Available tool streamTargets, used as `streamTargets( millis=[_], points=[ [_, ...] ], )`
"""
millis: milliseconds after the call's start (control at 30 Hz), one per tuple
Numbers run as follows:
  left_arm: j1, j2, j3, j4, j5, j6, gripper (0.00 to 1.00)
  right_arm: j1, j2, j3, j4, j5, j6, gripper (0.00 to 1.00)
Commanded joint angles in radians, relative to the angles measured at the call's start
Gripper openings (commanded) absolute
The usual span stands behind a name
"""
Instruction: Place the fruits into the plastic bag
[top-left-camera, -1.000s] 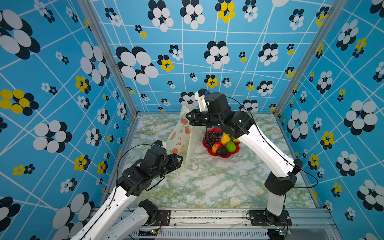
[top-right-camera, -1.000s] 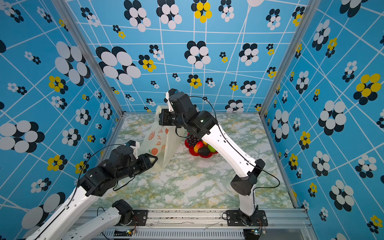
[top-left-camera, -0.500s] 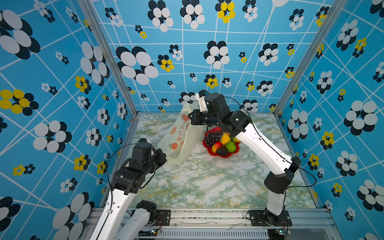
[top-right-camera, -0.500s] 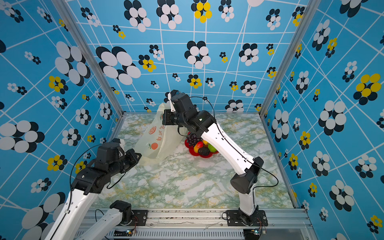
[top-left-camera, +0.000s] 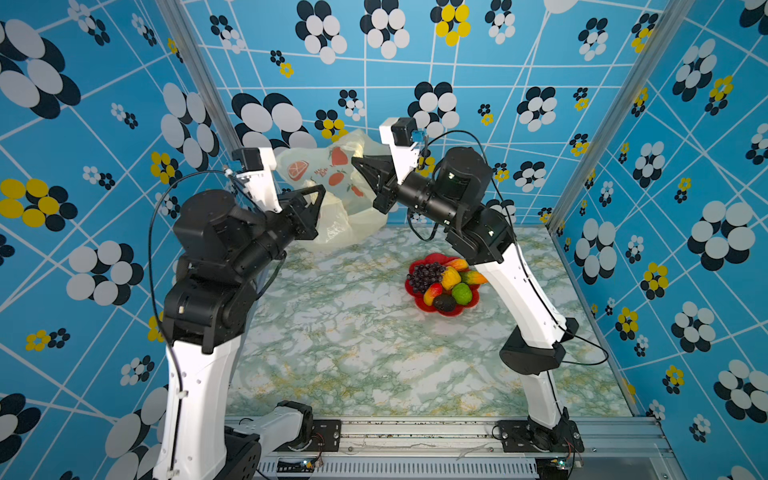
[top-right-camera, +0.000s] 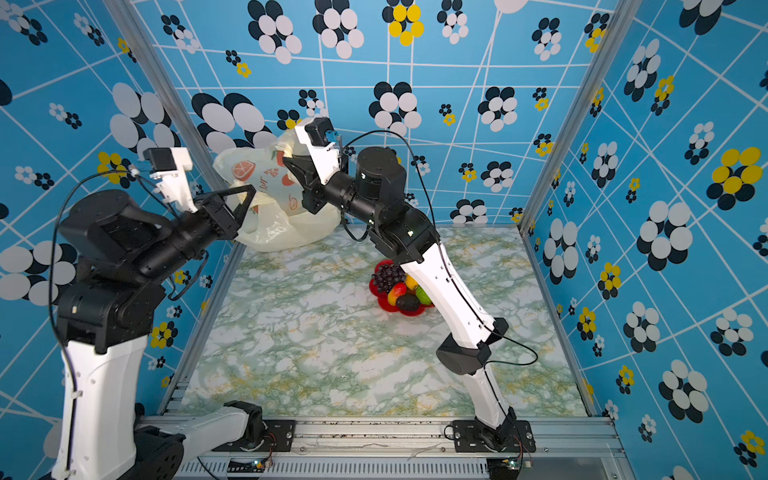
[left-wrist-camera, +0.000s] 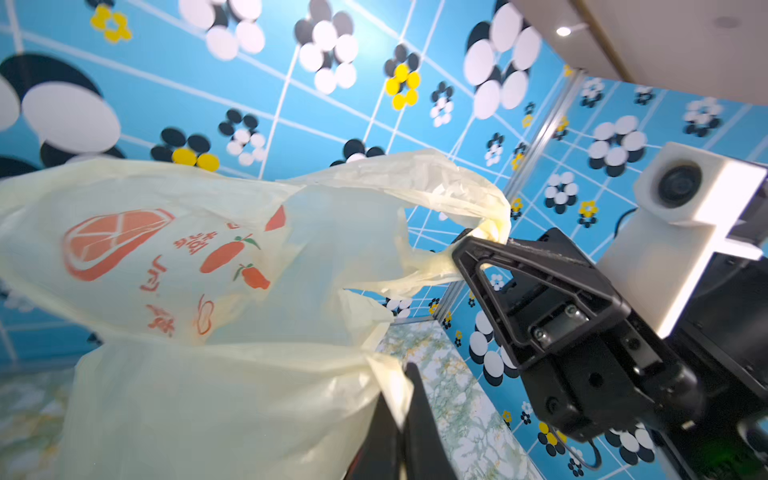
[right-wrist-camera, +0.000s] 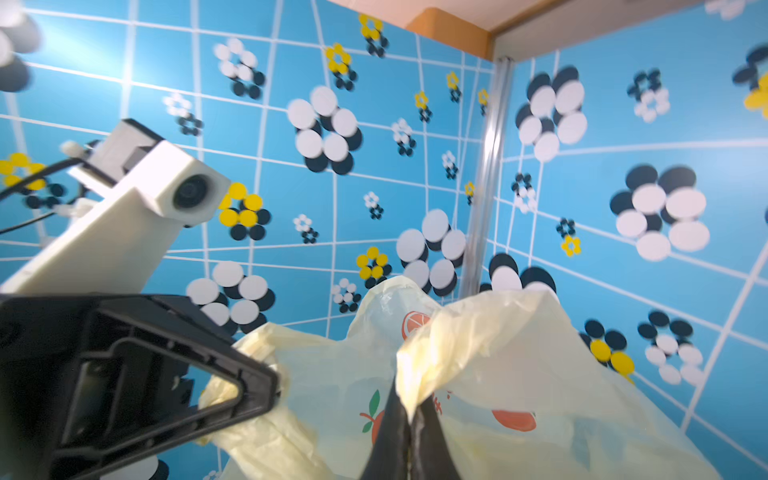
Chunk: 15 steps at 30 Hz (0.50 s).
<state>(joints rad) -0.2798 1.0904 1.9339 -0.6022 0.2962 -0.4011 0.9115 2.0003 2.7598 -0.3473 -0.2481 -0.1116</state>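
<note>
1. Pinching the bag, the left gripper is clamped on a fold of its cream plastic; in the left wrist view the film bunches between the dark jaws.
2. The right gripper is likewise clamped on the bag, at one loop handle, which wraps over its tip.
3. Both grippers face each other above the far left corner of the table, with the bag stretched between them and lifted, its lower part hanging clear of the tabletop.
4. The bag bears orange prints: a cut citrus slice, small whole fruits with green leaves, and red writing in characters too creased to read.
5. The fruits lie well apart from the bag, heaped on a red plate at mid-table: purple grapes, a green lime, a dark avocado, and red-yellow pieces.
6. In a top view the right arm hides part of the plate.
7. Blue walls with flower patterns surround the table.
</note>
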Motion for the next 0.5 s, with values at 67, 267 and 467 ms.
streamTargets(
  millis=[67, 267, 467],
  points=[
    [-0.076, -0.156, -0.265, 0.094, 0.023, 0.128, 0.00, -0.005, -0.287, -0.561, 0.182, 0.053, -0.070, 0.00],
    [-0.074, -0.150, -0.861, -0.037, -0.227, 0.032, 0.00, -0.244, -0.160, -0.957, -0.178, 0.184, 0.450, 0.00],
    [0.005, -0.110, -0.999, -0.082, -0.241, -0.020, 0.00, -0.321, -0.167, -1.014, -0.131, 0.021, 0.578, 0.00]
  ],
)
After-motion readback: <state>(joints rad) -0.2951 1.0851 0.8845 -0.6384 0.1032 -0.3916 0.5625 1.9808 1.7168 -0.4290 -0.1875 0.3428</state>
